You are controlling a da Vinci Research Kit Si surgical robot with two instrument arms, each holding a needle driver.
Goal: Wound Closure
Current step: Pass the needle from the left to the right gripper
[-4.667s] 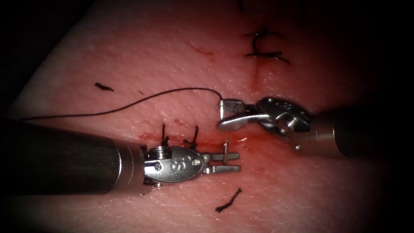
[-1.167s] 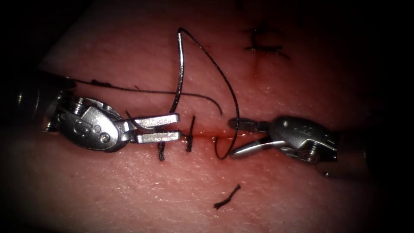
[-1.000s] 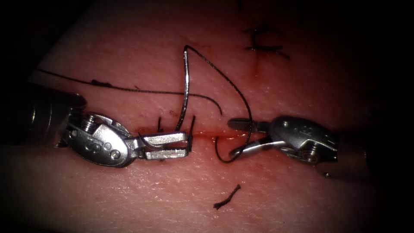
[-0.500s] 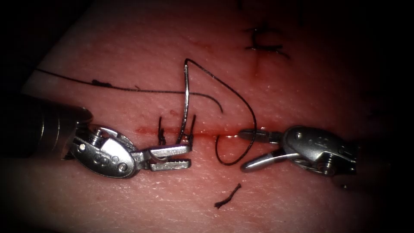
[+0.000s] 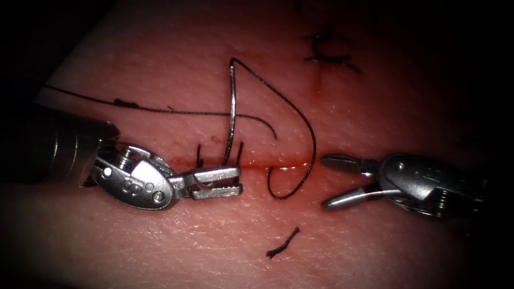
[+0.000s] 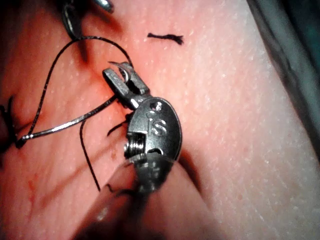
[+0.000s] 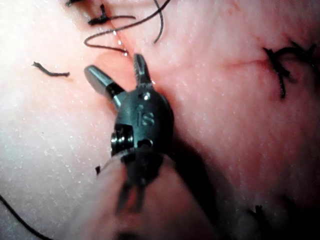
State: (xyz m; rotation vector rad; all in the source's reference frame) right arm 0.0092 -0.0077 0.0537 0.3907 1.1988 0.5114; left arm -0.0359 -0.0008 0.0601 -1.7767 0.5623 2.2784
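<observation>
My left tool lies over the cut, its jaws shut on the curved needle near the pointed end. The needle is out of the tissue and stands up from the jaws to its thread end at the top. From there the thread arcs right, loops down and enters the tissue at the cut beside the red fluid. To the right of that loop my right tool is open and holds nothing. The left wrist view shows the left tool gripping the needle. The right tool gapes just short of the thread.
Two finished stitches cross the cut by the left jaws, and another stitch sits at the far top. The thread's long tail runs off to the left. A cut thread end lies on the tissue in front.
The left tool drew the needle out of the tissue and carried it left, pulling thread through. In the last half second the right tool backed off to the right, away from the loop, still open.
</observation>
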